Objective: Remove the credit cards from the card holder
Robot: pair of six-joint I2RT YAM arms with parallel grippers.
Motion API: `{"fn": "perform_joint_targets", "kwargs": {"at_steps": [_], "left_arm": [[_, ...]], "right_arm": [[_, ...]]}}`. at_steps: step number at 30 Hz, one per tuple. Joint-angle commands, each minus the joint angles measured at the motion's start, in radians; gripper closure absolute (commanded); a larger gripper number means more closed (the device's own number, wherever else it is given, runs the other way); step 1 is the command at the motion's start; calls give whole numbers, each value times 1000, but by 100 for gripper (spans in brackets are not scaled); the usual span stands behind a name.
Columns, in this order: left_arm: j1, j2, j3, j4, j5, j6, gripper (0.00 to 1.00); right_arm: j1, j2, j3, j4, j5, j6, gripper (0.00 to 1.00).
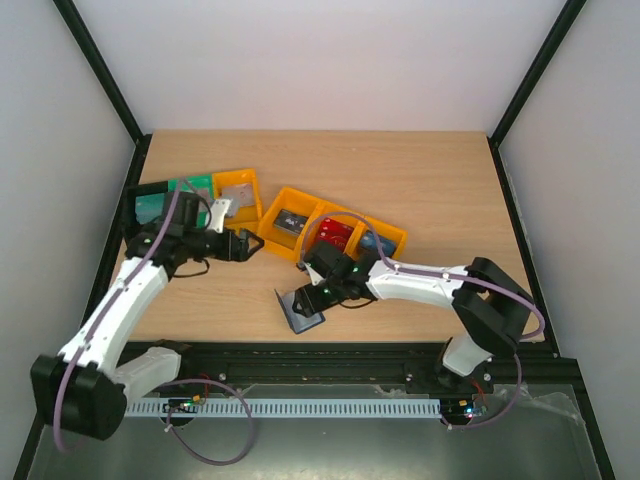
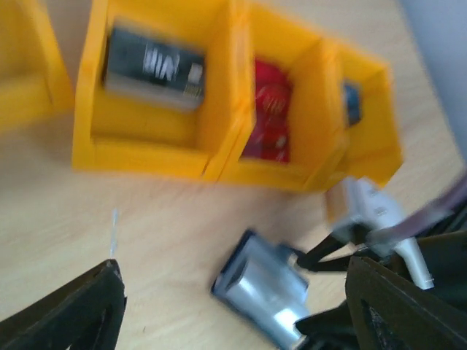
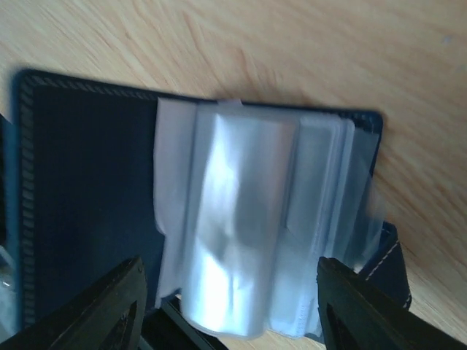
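Observation:
The card holder [image 1: 300, 308] lies open on the table near the front edge. In the right wrist view its navy cover [image 3: 80, 197] is on the left and its pale pockets [image 3: 248, 226] fan out on the right. No card shows in the pockets. My right gripper [image 1: 318, 285] is open just above the holder, its fingers [image 3: 109, 306] on either side of the pockets. My left gripper [image 1: 245, 245] is open and empty, to the left of the tray. A dark grey card [image 2: 153, 65], a red card [image 2: 271, 109] and a blue card [image 2: 352, 102] lie in the tray.
The orange three-compartment tray [image 1: 300, 200] stands just behind the holder. A small orange bin [image 1: 240, 185] with a pale card, a green bin [image 1: 195, 190] and a black bin [image 1: 148, 205] stand at the back left. The left wrist view is blurred.

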Motion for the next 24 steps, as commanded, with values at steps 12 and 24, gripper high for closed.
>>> {"fn": "perform_joint_targets", "kwargs": {"at_steps": [12,24], "left_arm": [[-191,87,-534,490,197,-576,1],[-196,72,-697,654,174,-665,70]], "right_arm": [[14,246,61,99,-139,-11,73],[13,234,119,153,-238,-39,98]]}}
